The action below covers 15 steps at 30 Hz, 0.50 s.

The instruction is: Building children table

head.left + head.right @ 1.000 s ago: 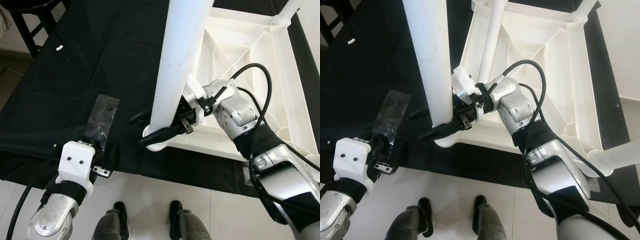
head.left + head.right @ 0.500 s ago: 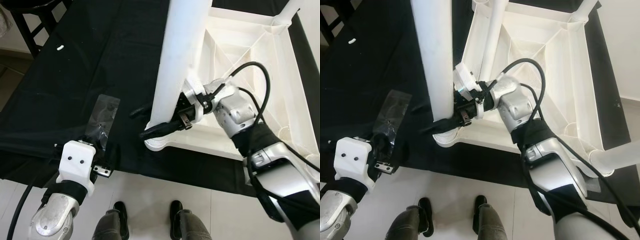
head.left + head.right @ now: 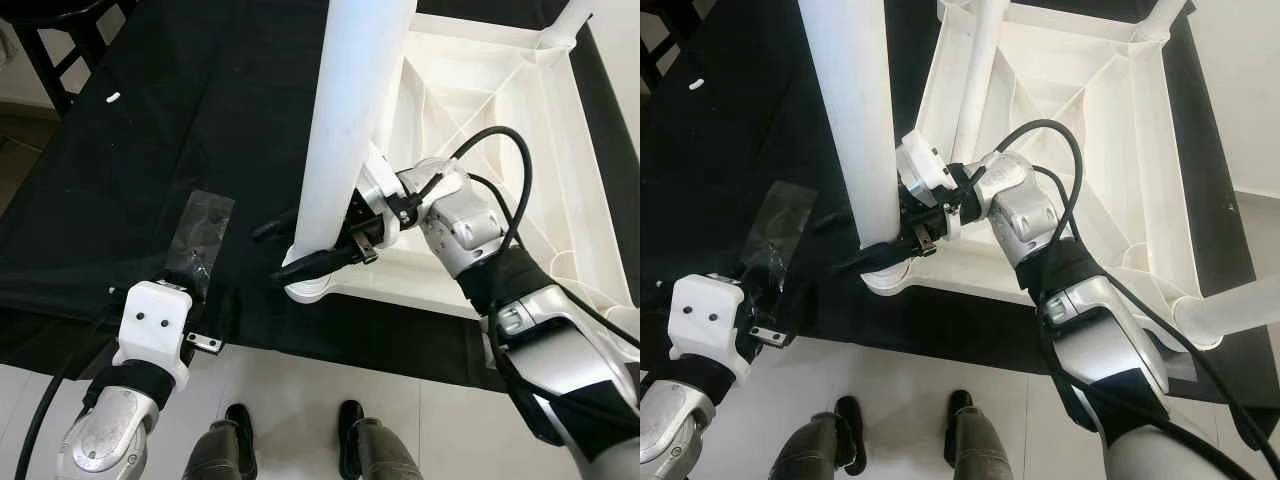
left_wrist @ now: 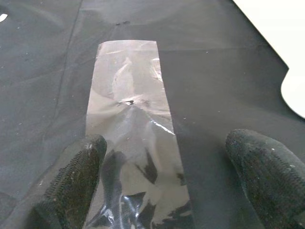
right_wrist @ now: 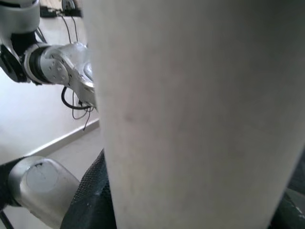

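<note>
The white children's table lies upside down, its ribbed frame (image 3: 590, 200) resting on black cloth. A thick white leg (image 3: 350, 120) stands in the near left corner socket (image 3: 305, 290). My right gripper (image 3: 272, 252) is shut on this leg just above the socket, one black finger on each side. In the right wrist view the leg (image 5: 190, 114) sits between the fingers. My left gripper (image 4: 167, 191) is open low over the cloth, and a clear plastic bag (image 4: 128, 129) lies flat between its fingers (image 4: 71, 186).
Further white legs stand at other corners (image 3: 985, 70) (image 3: 1230, 315). A small white piece (image 3: 113, 97) lies on the cloth at the far left. A dark stool (image 3: 60, 40) stands beyond the cloth's left edge. A person's feet (image 3: 240, 430) stand on pale tiles by the near edge.
My right gripper and the leg's lower end have shifted slightly left at the corner socket. The left gripper stays over the plastic bag.
</note>
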Tool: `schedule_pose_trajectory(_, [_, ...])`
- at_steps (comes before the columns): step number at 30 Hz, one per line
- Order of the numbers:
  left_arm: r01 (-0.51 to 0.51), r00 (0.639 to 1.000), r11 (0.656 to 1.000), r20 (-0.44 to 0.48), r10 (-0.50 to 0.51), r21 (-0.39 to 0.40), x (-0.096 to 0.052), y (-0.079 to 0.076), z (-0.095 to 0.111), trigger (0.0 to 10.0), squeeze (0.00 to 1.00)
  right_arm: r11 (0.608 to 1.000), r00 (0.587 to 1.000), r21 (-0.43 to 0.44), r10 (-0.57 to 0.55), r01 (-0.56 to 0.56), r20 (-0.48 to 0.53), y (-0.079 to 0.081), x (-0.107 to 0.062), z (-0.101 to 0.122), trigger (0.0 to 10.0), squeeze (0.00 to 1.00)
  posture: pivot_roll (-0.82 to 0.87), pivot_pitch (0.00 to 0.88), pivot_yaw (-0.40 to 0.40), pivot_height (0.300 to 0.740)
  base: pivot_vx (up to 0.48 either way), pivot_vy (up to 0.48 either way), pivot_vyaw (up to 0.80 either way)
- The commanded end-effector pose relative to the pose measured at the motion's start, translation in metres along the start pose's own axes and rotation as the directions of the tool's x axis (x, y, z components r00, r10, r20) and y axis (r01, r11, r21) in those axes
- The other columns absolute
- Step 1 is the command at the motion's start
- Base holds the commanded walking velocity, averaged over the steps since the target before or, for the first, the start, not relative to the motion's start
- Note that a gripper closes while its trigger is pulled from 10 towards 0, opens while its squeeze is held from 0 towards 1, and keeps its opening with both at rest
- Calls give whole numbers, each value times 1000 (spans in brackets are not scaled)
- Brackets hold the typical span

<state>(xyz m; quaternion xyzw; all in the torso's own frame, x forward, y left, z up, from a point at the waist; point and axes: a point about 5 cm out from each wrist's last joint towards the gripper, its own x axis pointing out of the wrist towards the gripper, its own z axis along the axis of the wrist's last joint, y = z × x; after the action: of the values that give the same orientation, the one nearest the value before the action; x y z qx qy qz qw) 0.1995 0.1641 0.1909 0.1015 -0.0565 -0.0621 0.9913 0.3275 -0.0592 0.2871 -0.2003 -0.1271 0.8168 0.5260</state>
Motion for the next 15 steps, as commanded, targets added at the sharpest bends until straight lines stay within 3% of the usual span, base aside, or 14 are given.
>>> schedule_pose_trajectory(1, [0, 1000, 1000, -14, 0, -13, -4, -3, -1, 10000, 0, 993, 994, 113, -4, 17, -113, 8, -1, -32, 10000, 0, 15, 410, -75, 740, 0, 0, 0])
schedule_pose_trajectory(8, [-1, 1000, 1000, -14, 1, -14, -4, -4, -2, 10000, 0, 966, 964, 134, -195, 221, -183, -1, -2, -43, 10000, 0, 14, 400, -78, 740, 0, 0, 0])
schedule_pose_trajectory(10, [-3, 1000, 1000, -14, 2, -15, -3, -4, -2, 10000, 0, 938, 945, 166, -275, 304, -176, 3, -4, -49, 10000, 0, 11, 395, -79, 740, 0, 0, 0])
schedule_pose_trajectory(15, [-4, 1000, 1000, -13, 4, -15, -2, -4, -3, 10000, 0, 912, 926, 186, -336, 366, -174, 14, -11, -53, 10000, 0, 3, 392, -73, 740, 0, 0, 0])
